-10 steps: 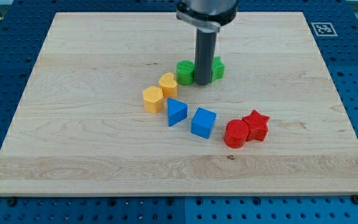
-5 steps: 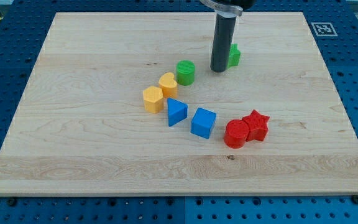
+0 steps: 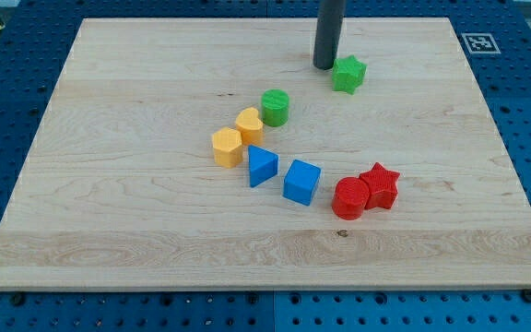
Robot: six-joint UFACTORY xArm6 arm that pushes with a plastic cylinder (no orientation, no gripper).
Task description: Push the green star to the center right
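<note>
Going from the view's left across the wooden board [image 3: 109, 184], two yellow blocks [image 3: 228, 146] [image 3: 250, 124] sit touching, with a blue triangular block [image 3: 262, 166] just below them and a green cylinder [image 3: 275, 107] just above and to their right; a blue cube [image 3: 301, 182] follows. My tip [image 3: 324, 66] stands near the view's top, just beside the green star [image 3: 348, 74] on its left, perhaps touching it. There are no fingers on this rod to be apart or together. The star looks small, light and rigid, likely to slide easily and to spin if struck off-centre, so I judge the push belongs on its upper-left side, squarely. Further right lie a red cylinder [image 3: 349, 197] and red star [image 3: 379, 185], touching. No containers appear here.
</note>
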